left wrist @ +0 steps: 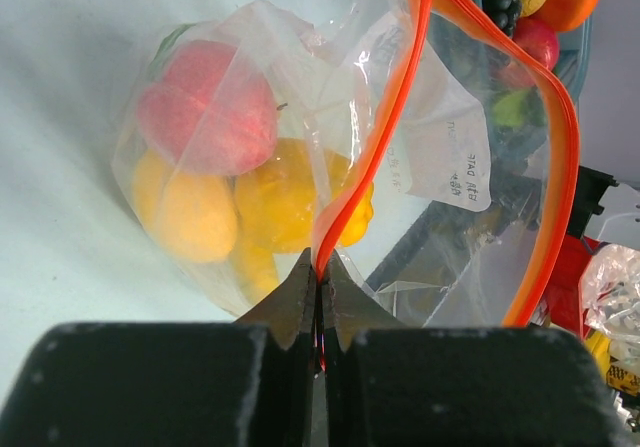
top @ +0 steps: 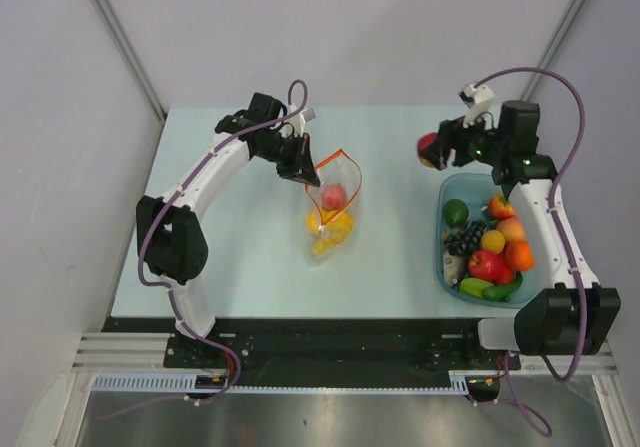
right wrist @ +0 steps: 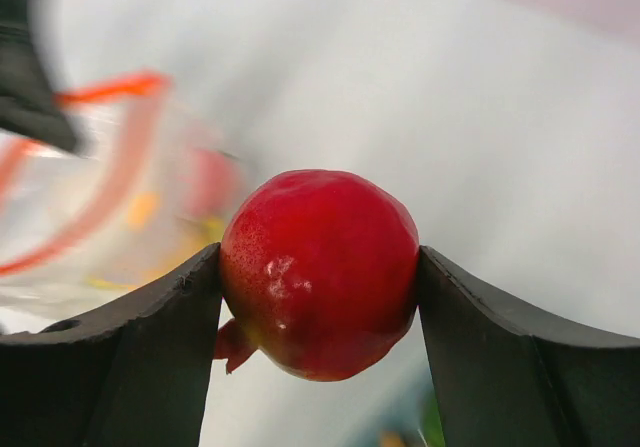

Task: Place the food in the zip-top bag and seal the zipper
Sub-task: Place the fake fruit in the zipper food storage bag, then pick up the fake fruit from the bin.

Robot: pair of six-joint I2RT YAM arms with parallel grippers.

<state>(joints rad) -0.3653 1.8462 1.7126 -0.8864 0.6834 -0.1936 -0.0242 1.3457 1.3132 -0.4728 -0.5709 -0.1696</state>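
Pinching the middle of one side of the zipper (top: 330, 157) with the left gripper (top: 305, 175), jaws clenched hard on the red-orange strip. Holds the zip-top bag (top: 338, 212) gaping near the middle of the table (top: 230, 257), rim raised, belly resting on the surface. From above, offers only a pink blob and yellow smears inside. From the left wrist, resolves these into a pink fruit (left wrist: 205, 107) above several yellow pieces (left wrist: 185, 212) pressed against the crinkly film. Shows there too the left gripper (left wrist: 320, 267) tips meeting on the zipper (left wrist: 404, 82) without a gap, plus a printed white label (left wrist: 440, 147) unreadable overhead. Farther right, grasps a red fruit (top: 427, 148) in the right gripper (top: 432, 152), just off the far-left corner of the teal tub (top: 441, 259) and well apart from the bag. Up close on the right wrist, sits squeezed between both dark fingers (right wrist: 110, 357) as a glossy red fruit (right wrist: 320, 272), bag blurred behind at left. Only overhead takes in the whole tub, loaded with more food (top: 490, 247): green, purple, yellow, orange, red.
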